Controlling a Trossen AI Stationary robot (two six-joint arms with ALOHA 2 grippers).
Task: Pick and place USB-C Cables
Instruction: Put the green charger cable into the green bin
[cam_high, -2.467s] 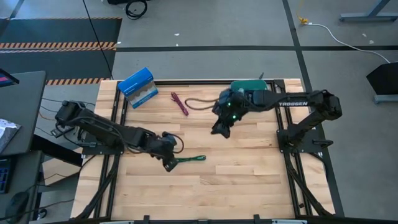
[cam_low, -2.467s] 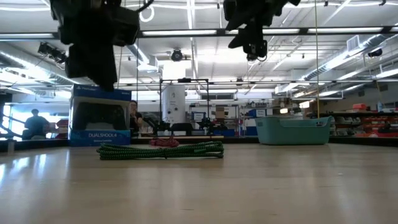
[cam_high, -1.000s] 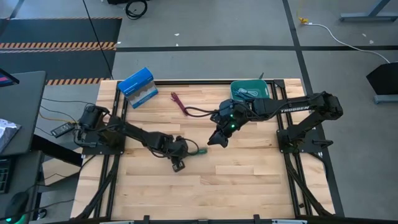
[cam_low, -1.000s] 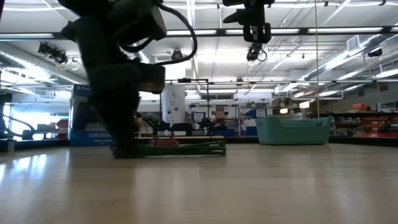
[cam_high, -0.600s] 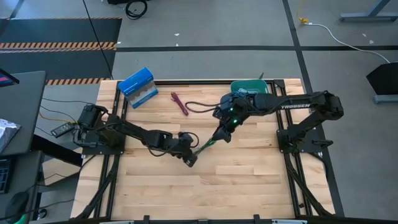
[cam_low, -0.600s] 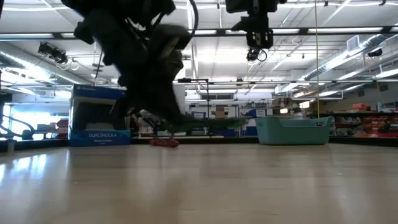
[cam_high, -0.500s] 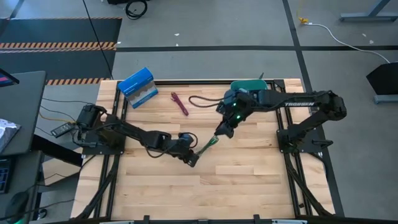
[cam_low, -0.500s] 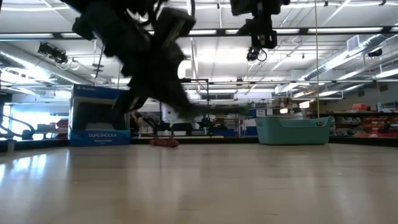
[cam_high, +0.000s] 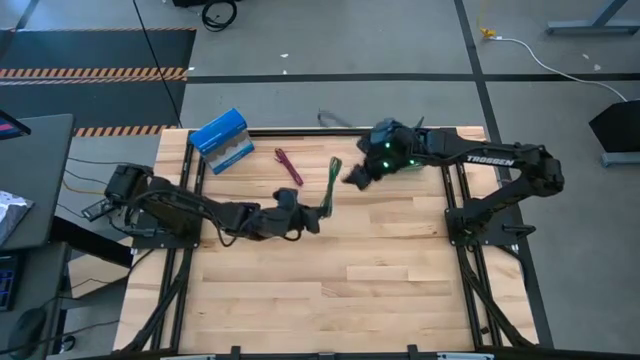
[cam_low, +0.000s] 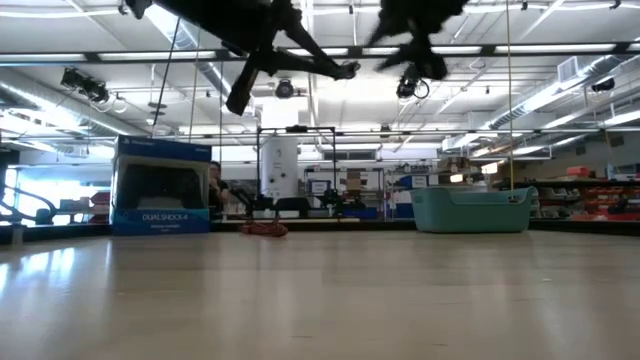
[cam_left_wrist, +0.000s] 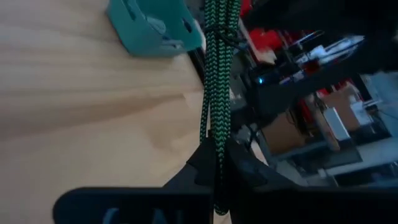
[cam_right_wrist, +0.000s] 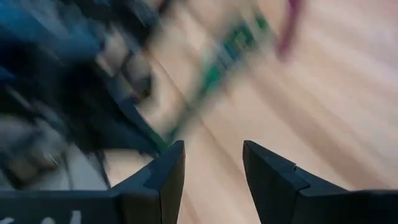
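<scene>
The left gripper (cam_high: 318, 214) jaws clamp one end of the green braided USB-C cable (cam_high: 332, 181), lifted mid-frame. Its long axis points toward the back edge of the table, left of the teal plastic bin (cam_left_wrist: 152, 28). The right gripper (cam_right_wrist: 211, 171) jaws stand apart, empty.

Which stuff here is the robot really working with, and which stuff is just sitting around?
Part of the job:
- green cable, lifted off the table, pinched in the left gripper
- maroon cable, lying on the table
- right gripper, open, near the green cable
- teal bin, where the cables go

Just sitting around:
- blue box
</scene>
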